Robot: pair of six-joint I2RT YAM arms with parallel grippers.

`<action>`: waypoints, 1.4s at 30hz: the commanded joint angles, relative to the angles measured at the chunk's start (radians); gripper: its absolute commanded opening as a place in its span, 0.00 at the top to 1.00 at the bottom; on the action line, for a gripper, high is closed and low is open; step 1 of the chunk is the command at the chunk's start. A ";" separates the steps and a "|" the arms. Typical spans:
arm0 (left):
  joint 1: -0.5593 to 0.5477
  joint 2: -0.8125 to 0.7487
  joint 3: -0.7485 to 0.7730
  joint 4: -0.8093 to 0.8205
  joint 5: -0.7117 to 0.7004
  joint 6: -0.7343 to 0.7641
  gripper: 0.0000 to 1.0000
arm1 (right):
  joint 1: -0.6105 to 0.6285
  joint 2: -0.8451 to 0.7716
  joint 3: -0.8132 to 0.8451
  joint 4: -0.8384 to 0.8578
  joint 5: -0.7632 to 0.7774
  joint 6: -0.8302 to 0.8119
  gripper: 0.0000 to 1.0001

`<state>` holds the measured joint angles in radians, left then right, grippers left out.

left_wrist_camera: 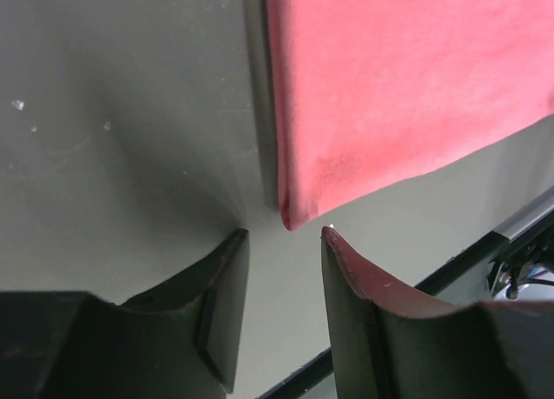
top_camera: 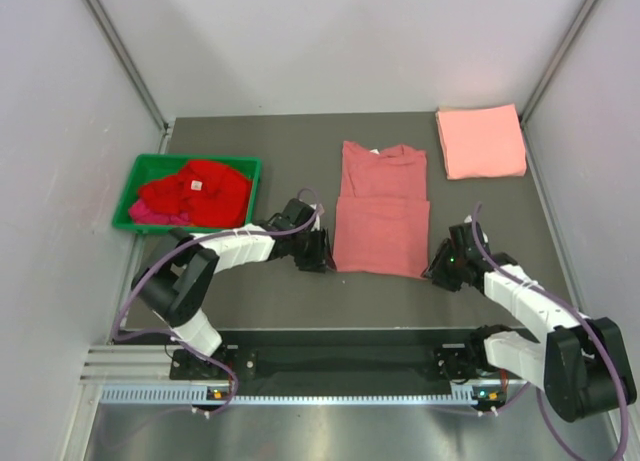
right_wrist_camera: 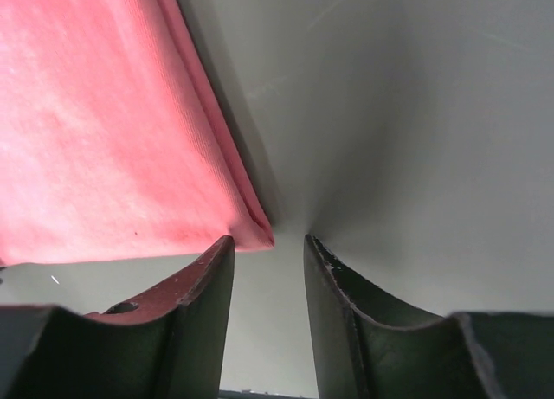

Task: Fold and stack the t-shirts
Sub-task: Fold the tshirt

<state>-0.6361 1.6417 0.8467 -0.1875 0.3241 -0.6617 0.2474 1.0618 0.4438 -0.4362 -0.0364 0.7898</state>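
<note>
Lab cell, white walls (top_camera: 60, 101), grey table (top_camera: 290, 301)

White link shells and black joint housings form the left arm (top_camera: 235, 246) and right arm (top_camera: 520, 291); lilac cables (top_camera: 130, 293) trail alongside. The left gripper (left_wrist_camera: 284, 233) and right gripper (right_wrist_camera: 268, 241) each carry paired black fingers (left_wrist_camera: 221, 304), curved and tapering.

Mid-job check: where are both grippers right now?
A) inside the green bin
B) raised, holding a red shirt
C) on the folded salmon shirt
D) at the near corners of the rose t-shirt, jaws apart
D: the left gripper and right gripper each sit low at a near corner of the dusty rose t-shirt, jaws apart, nothing clamped.
</note>
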 commanded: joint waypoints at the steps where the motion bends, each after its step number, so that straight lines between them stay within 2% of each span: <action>1: -0.002 0.024 -0.012 0.056 -0.005 -0.019 0.56 | -0.016 0.023 -0.019 0.047 0.009 0.002 0.62; 6: -0.002 0.043 -0.014 0.056 -0.013 -0.029 0.59 | -0.020 0.027 -0.028 0.050 0.013 -0.001 0.69; 9: -0.005 0.046 -0.015 0.057 -0.014 -0.039 0.61 | -0.023 0.023 -0.039 0.063 0.020 -0.003 0.82; 10: -0.008 0.046 -0.015 0.054 -0.020 -0.041 0.62 | -0.025 0.026 -0.043 0.070 0.020 -0.001 0.92; 12: -0.011 0.047 -0.014 0.046 -0.031 -0.039 0.63 | -0.034 0.026 -0.053 0.082 0.020 0.000 1.00; 23: -0.033 0.072 0.006 0.040 -0.039 -0.052 0.66 | -0.042 0.003 -0.105 0.146 0.021 -0.007 1.00; 28: -0.045 0.093 0.011 0.039 -0.054 -0.070 0.71 | -0.042 -0.008 -0.106 0.143 0.021 -0.014 1.00; 30: -0.045 0.099 0.022 0.023 -0.075 -0.069 0.84 | -0.042 -0.011 -0.111 0.137 0.032 -0.014 1.00; 31: -0.045 0.101 0.028 0.013 -0.088 -0.069 1.00 | -0.043 -0.010 -0.111 0.128 0.032 -0.009 1.00; 36: -0.048 0.066 0.058 -0.070 -0.186 -0.052 1.00 | -0.063 -0.066 -0.096 0.062 0.088 -0.003 1.00; 42: -0.080 0.012 0.057 -0.101 -0.211 -0.061 1.00 | -0.063 -0.141 -0.076 0.004 0.128 -0.007 1.00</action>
<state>-0.7044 1.6966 0.8967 -0.2100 0.1997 -0.7349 0.2108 0.9592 0.3664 -0.3664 0.0059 0.7971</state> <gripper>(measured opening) 0.017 0.006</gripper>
